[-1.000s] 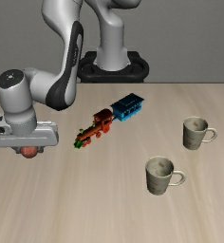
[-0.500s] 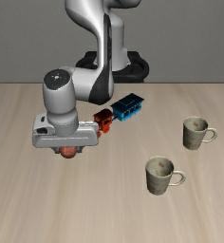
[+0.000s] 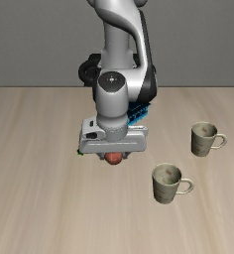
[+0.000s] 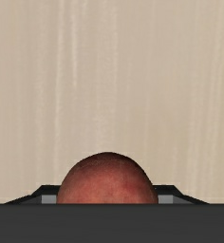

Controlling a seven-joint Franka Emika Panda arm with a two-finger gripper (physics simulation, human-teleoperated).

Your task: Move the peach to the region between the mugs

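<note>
My gripper (image 3: 112, 158) hangs above the wooden table, shut on a reddish peach (image 3: 112, 157) that peeks out beneath the hand. In the wrist view the peach (image 4: 106, 180) bulges up between the fingers with bare tabletop beyond it. Two grey-green mugs stand to the exterior view's right: one mug (image 3: 204, 138) farther back, the other mug (image 3: 169, 184) nearer the front. The gripper is to the left of both mugs, roughly level with the gap between them.
A toy train with a blue wagon (image 3: 140, 114) lies just behind my hand, mostly hidden by the arm. The robot base (image 3: 119, 69) stands at the back edge of the table (image 3: 40, 218).
My hand has carried the peach steadily toward the exterior view's right, from the table's left side to just in front of the toy train. The mugs have not moved.
</note>
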